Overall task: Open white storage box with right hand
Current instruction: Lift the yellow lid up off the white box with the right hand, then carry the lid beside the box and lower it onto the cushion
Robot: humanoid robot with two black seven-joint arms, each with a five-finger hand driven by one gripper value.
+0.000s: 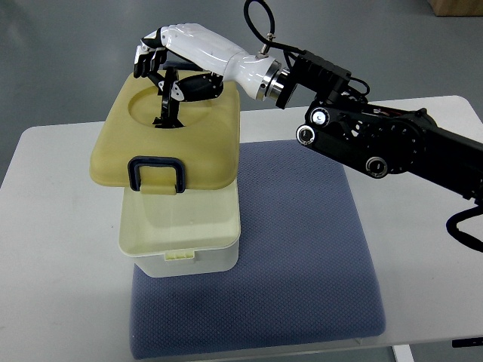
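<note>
Right now the right hand (162, 64), white shell w/ black fingers, reaches in from the pic's right side on a black jointed arm (377, 143) and sits over the far end of the cream-yellow plastic lid (170, 139). Fingers (149, 59) are curled down over the lid's top handle area; thumb (175, 94) reaches sideways to the left above the round recess on the lid top. It looks like a grip on the black carry handle (167, 105) standing upright there, tho exact contact is partly hidden by the hand.

Lid is lifted off and held tilted above the white rectangular storage box (181, 237), shifted toward the far-left of the box, so the near part of the box's open cavity shows. Black latch loop (157, 175) hangs at the lid's near edge, not hooked on the box's small front tab (181, 255).

Box stands on the left-far part of a blue-grey fabric mat (302, 256), which lies on a white table (53, 249). Left hand: not visible.
</note>
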